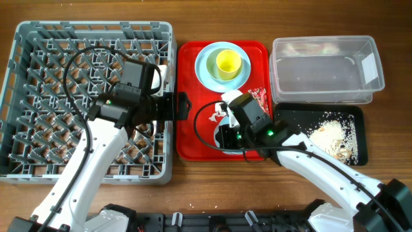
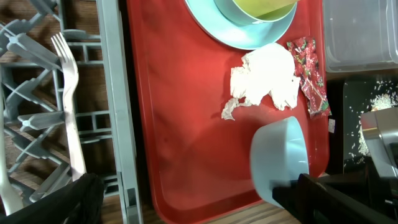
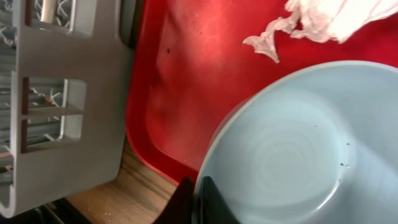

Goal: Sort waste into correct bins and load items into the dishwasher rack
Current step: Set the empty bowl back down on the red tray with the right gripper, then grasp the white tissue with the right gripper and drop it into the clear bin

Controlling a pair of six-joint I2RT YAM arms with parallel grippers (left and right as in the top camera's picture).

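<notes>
My right gripper (image 3: 194, 186) is shut on the rim of the pale blue bowl (image 3: 292, 149), holding it over the front of the red serving tray (image 1: 193, 138); the bowl also shows in the left wrist view (image 2: 280, 149). The pale blue plate (image 1: 205, 69) with the yellow cup (image 1: 228, 63) stands at the tray's back. The white napkin (image 2: 264, 78) and the red wrapper (image 2: 309, 74) lie mid-tray. The white fork (image 2: 67, 93) lies in the grey rack (image 1: 90, 27). My left gripper (image 1: 183, 106) is open and empty between the rack and the tray. I cannot make out the spoon.
The clear tub (image 1: 322, 40) stands at the back right. In front of it the black tray (image 1: 290, 119) holds pale food scraps (image 1: 328, 135). The rack's right wall (image 2: 115, 93) runs close along the red tray's left edge.
</notes>
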